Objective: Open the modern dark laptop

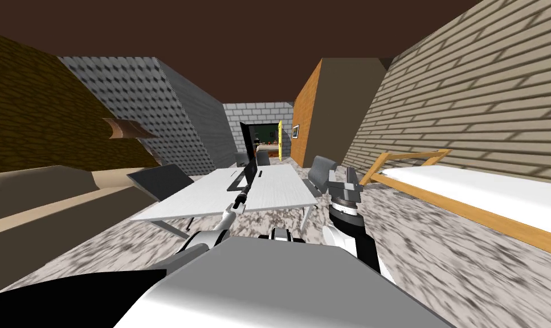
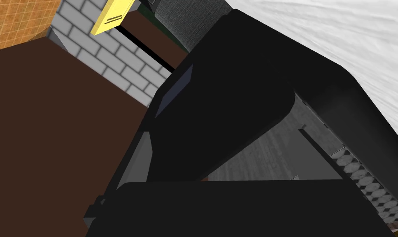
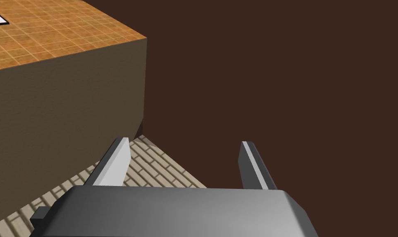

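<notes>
Dark laptop (image 1: 237,181) on white table (image 1: 280,195), left jaws at it — grip unreadable, right jaws apart.

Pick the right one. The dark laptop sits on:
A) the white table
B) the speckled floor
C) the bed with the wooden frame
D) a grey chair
A: in the head view, the laptop rests on the white table, between the grey chairs.

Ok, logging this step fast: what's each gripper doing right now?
Left gripper: at the laptop on the table; open or closed cannot be told.
Right gripper: open, holding nothing.
</notes>
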